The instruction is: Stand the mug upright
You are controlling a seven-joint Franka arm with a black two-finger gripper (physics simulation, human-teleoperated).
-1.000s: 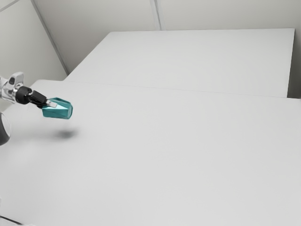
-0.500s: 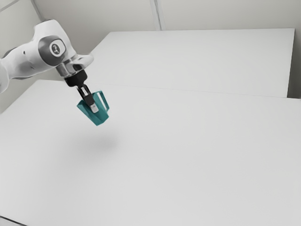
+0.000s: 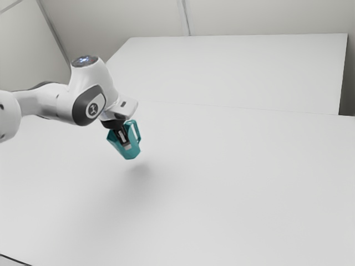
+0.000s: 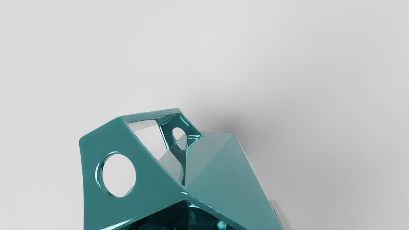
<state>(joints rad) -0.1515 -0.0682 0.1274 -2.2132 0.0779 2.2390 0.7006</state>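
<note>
In the exterior view, the arm is reaching in from 9 o'clock, and the gripper is clamping the faceted teal mug above the table. The mug is hanging near 9 o'clock from that view's centre, with its shadow lying toward 5 o'clock from it. The mug is tilting: its mouth is facing back toward the gripper and roughly toward 11 o'clock in the exterior view, its base is pointing toward 5 o'clock, and its handle is projecting on the 2 o'clock side. The step in hand, by judgement, is levelling the mug for placement. The operation is calling for a slow wrist rotation, bringing the base parallel to the table while clearance is remaining, then for a straight descent at low speed. Grip force is needing to stay constant, since sloping walls are inviting slip. If one base edge is landing first, the mug is risking a pivot; release is therefore waiting on full, flat base contact.
</note>
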